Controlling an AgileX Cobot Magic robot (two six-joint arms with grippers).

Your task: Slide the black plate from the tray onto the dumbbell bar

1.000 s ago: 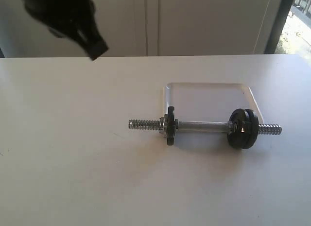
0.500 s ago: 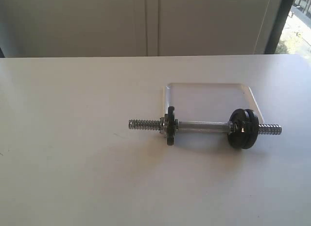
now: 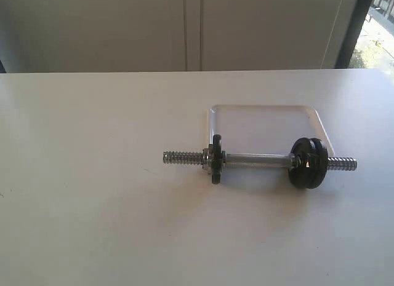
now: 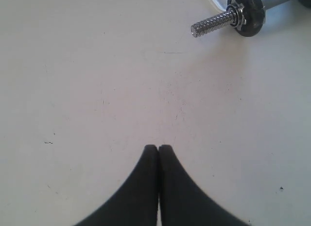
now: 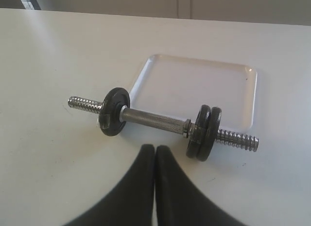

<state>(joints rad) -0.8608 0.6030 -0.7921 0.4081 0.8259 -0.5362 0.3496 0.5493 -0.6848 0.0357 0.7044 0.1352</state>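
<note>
Sitting upright on the dumbbell bar [image 3: 255, 157], the black plate [image 3: 216, 172] is threaded onto the rod near its left end in the exterior view, off the tray [image 3: 258, 106]. We see a small nut [image 3: 209, 157] pressed against the plate's outer face, and past it the coarse threaded tip sticks out bare. The left wrist view shows the same end: plate [image 4: 250, 9], nut [image 4: 236, 14], then the shiny thread of the bar [image 4: 214, 21].

At the bar's other end we see a pair of black discs [image 3: 311, 166] standing side by side, touching each other, with a short threaded stub beyond them. From the right wrist view the plate [image 5: 114, 112] and the pair [image 5: 204, 136] bracket the knurled middle of the bar [image 5: 153, 119].

The bar lies flat along one long edge of the white tray [image 5: 194, 85], with the plate at one corner and the pair at the other. We cannot tell whether the rod rests on the rim or just beside it.

Everything sits on a pale tabletop [image 3: 92, 206]. The left fingers [image 4: 149, 160] are pressed together, gripping nothing, over bare tabletop well apart from the threaded tip. The right fingers [image 5: 146, 158] are likewise closed on nothing, high above the tabletop and not touching the bar.
</note>
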